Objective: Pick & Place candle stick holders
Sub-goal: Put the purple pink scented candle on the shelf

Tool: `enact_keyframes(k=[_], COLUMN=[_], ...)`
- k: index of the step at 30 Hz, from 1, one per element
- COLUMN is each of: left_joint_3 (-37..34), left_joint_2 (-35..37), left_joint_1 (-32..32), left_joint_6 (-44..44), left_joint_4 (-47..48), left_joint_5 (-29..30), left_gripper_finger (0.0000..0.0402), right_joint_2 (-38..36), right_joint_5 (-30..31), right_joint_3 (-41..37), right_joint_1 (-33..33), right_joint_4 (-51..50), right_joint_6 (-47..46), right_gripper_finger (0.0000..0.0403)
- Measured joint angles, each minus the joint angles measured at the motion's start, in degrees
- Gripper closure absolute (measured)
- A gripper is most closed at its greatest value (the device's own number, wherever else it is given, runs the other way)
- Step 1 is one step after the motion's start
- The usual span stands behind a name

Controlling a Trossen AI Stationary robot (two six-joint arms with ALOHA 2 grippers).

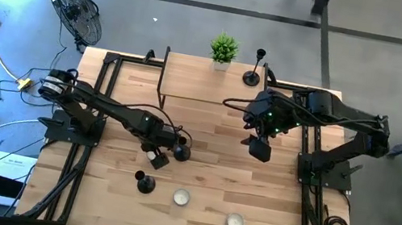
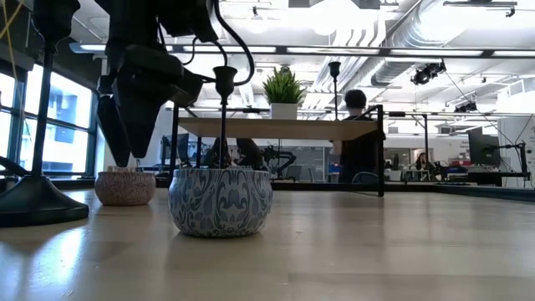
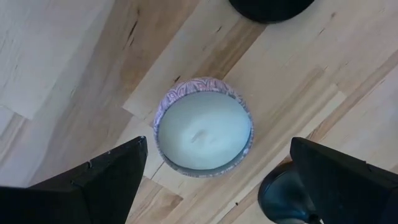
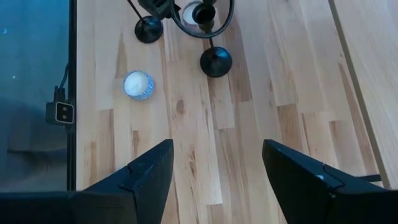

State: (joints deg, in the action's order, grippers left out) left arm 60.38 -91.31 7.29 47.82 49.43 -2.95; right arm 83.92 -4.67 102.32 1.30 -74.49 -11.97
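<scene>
One candlestick (image 1: 254, 67) stands on the far shelf (image 1: 189, 86); two (image 1: 145, 182) remain; left gripper (image 1: 154, 156) gapes empty over a tealight (image 3: 203, 130); right gripper (image 1: 258, 145) hangs open, empty

Three candlesticks (image 1: 254, 66) (image 1: 181, 152) (image 1: 145, 182), three tealights (image 1: 181, 197) (image 1: 235, 221) (image 1: 153, 154), and one plant (image 1: 224, 49) are standing on the table (image 1: 274, 215).

Daylight from the windows (image 2: 50, 117) on the low view's left and ceiling strips overhead leave the near shapes in silhouette — only a soft sheen on the table (image 2: 351, 251). From above, the wood (image 1: 211, 147) is evenly bright, shadows short and faint. The left wrist view's fingers (image 3: 93, 186) look blurred, perhaps too near for focus.
</scene>
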Motion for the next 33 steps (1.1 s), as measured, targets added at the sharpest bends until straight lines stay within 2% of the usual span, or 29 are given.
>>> enact_keyframes(k=[19, 33], left_joint_3=[-0.1, -0.1], left_joint_2=[-0.2, -2.4], left_joint_1=[0.8, 1.0], left_joint_6=[10.7, 10.9], left_joint_4=[-0.2, -0.5], left_joint_5=[0.1, 3.1], left_gripper_finger=[0.0014, 0.0014], right_joint_2=[0.0, 0.0], right_joint_5=[-0.2, -0.2], right_joint_3=[0.0, 0.0], right_joint_1=[0.0, 0.0], right_joint_4=[0.1, 0.3], right_joint_6=[-1.1, -0.9], right_gripper_finger=[0.0163, 0.0163])
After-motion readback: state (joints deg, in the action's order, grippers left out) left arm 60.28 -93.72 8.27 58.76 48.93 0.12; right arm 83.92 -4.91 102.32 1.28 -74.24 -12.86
